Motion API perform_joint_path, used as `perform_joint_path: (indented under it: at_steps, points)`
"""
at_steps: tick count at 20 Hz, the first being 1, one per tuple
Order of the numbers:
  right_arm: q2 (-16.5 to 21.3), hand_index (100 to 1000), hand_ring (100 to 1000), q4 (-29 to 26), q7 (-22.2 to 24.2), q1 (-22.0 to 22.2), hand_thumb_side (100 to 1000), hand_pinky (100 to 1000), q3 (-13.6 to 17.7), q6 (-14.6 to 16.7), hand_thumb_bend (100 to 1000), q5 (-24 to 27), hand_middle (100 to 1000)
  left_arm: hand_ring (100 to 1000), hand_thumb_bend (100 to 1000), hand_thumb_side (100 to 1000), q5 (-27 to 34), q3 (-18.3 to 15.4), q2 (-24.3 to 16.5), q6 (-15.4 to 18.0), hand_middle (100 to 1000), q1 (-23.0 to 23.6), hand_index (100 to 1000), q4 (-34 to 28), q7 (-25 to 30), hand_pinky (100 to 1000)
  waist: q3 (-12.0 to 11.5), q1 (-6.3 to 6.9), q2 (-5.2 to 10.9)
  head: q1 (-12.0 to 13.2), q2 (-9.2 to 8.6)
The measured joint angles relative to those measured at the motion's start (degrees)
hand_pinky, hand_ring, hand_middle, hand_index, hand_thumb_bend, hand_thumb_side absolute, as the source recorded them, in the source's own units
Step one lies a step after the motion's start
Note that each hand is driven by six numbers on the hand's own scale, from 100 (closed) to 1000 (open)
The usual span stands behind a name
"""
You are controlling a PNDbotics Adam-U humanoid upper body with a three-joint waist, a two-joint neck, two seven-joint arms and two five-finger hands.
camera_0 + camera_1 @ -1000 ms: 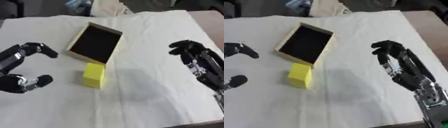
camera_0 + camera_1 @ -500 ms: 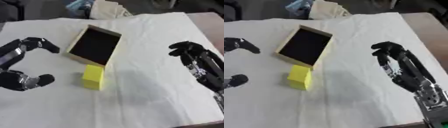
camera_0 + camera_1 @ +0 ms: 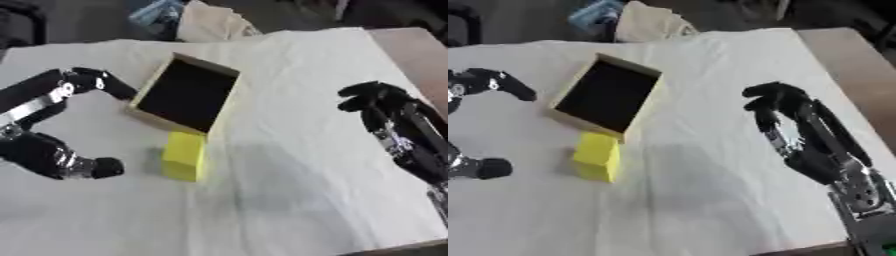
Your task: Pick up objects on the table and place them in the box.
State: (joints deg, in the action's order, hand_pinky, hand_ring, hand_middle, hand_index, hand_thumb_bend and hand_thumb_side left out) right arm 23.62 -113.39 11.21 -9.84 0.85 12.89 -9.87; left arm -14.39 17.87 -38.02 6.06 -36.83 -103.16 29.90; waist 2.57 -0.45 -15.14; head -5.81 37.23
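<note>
Approaching to pick: left hand (image 3: 44, 145) spread wide beside yellow block (image 3: 185, 156) touching open box (image 3: 186, 93) on surface (image 3: 289, 200), right hand (image 3: 798, 132) curled, empty; next, closing around block.

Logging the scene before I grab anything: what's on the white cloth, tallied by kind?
Yellow block: 1
Open box, dark inside: 1
Total: 2
</note>
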Motion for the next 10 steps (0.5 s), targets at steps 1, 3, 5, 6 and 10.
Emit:
perform_joint_path:
  at_steps: [1, 3, 5, 6, 10]
  points:
    - [0.1, 830, 718, 0.0, -0.1, -0.2, 824, 745, 0.1, 0.1, 148, 0.2, 756, 790, 714, 586, -0.7, 0.4, 0.2, 0.0, 736, -0.4, 865, 0.5, 0.3, 884, 0.1, 0.0, 0.05, 0.0, 0.0]
    - [0.4, 830, 718, 0.0, -0.3, -0.3, 823, 745, 0.2, 0.3, 147, 0.5, 755, 789, 724, 578, -2.2, 1.2, 0.8, 0.0, 736, -1.4, 867, 1.5, 0.8, 882, 0.2, 0.01, 0.06, -0.2, 0.0]
    - [0.5, 830, 718, 0.0, -0.4, -0.6, 823, 745, 0.2, 0.4, 147, 0.8, 755, 789, 727, 577, -3.5, 1.9, 1.4, 0.0, 736, -2.5, 867, 2.6, 1.3, 882, 0.3, 0.05, 0.1, -0.4, 0.01]
    - [0.5, 830, 718, 0.0, -0.4, -0.8, 823, 745, 0.2, 0.4, 146, 1.0, 755, 789, 736, 564, -4.1, 2.2, 1.7, 0.1, 737, -2.8, 870, 3.2, 1.5, 881, 0.3, 0.09, 0.11, -0.4, 0.01]
    - [0.8, 830, 718, 0.0, -0.4, -0.8, 823, 745, 0.2, 0.5, 147, 1.4, 755, 790, 761, 529, -6.1, 3.5, 2.9, 0.7, 739, -4.3, 875, 5.3, 2.4, 881, 0.6, 0.21, 0.14, -0.6, 0.01]
